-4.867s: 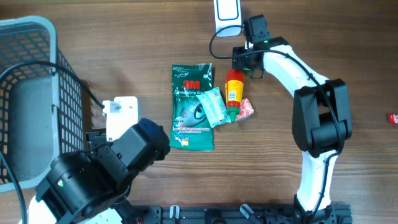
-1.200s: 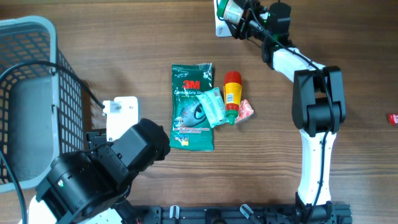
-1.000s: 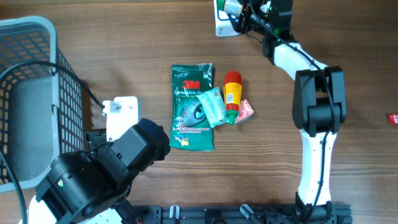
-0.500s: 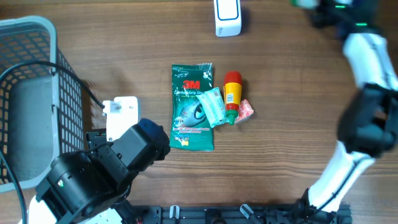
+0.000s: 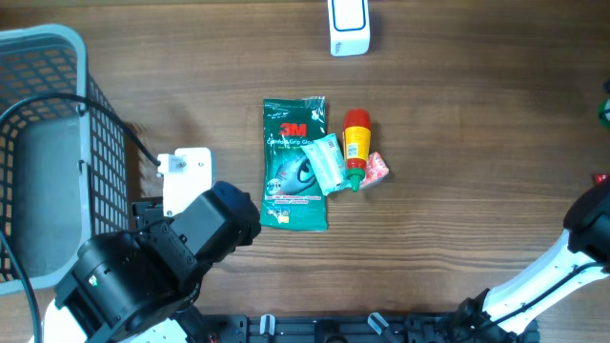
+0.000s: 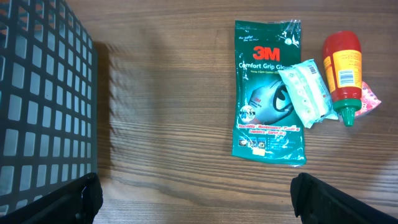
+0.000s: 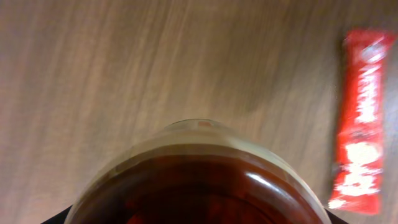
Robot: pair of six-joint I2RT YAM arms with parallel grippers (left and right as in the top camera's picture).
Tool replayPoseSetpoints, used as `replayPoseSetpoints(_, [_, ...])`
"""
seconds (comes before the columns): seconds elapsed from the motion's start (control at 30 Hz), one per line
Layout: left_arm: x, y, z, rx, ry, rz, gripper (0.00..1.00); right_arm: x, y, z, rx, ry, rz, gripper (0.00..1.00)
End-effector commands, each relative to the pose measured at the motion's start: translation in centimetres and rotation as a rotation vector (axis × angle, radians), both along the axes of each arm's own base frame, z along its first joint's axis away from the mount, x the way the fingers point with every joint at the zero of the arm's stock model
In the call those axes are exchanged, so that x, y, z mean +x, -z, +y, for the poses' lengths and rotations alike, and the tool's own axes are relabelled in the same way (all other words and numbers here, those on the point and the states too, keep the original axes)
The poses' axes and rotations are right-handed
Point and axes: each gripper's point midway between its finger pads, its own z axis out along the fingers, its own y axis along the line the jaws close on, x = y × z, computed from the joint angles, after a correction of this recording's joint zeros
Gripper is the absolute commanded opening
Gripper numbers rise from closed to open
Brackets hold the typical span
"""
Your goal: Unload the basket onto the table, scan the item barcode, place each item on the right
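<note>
Although its fingers are hidden behind the load, the right pincer is judged to be clamped on the jar (image 7: 199,180). This round vessel, with a translucent rim and dark red-brown contents, fills the lower half of the right wrist view and is held clear of the wood-grain counter (image 7: 124,62). A flat, glossy red sachet (image 7: 364,118) is laid on the counter at the right of that view. In the overhead view only a green sliver is seen at the far right edge, above the white right arm (image 5: 548,281).

The left pincer (image 6: 199,196) is released and spread wide, its black fingertips set at the bottom corners of the left wrist view.

At the centre of the overhead view a flat green foil packet (image 5: 294,164) is overlapped by a small pale green pouch (image 5: 329,164). Just beside these a red squeeze bottle (image 5: 356,145) with a yellow label is laid flat, and a crinkled pink wrapper (image 5: 376,169) is seen by its green tip. A white boxy scanner (image 5: 348,26) is stood at the top edge, and a grey plastic lattice basket (image 5: 38,48) is placed at the left.
</note>
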Motion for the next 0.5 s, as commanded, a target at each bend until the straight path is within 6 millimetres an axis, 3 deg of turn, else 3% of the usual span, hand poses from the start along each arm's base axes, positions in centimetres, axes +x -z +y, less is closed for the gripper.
replayPoseSetpoints(0.0, [0.1,-0.1,0.1,-0.005,-0.017,-0.011,1.00,-2.2,1.5,-2.5,-0.115,0.006,0.167,0.56])
replayPoseSetpoints(0.13, [0.1,-0.1,0.1,-0.005,-0.017,-0.011,1.00,-4.3,5.2,-4.0,-0.120,0.057,0.289,0.64])
replayPoseSetpoints(0.27, [0.1,-0.1,0.1,-0.005,-0.017,-0.011,1.00,-4.4,8.5,-4.1,-0.044,0.046,0.281,0.67])
replayPoseSetpoints(0.37, [0.1,-0.1,0.1,-0.005,-0.017,-0.012,1.00,-4.3,8.6,-4.3,-0.031,0.065,0.251,0.67])
replayPoseSetpoints(0.47, [0.1,-0.1,0.1,-0.005,-0.017,-0.011,1.00,-4.0,7.6,-5.0,-0.047,0.073,0.228,0.79])
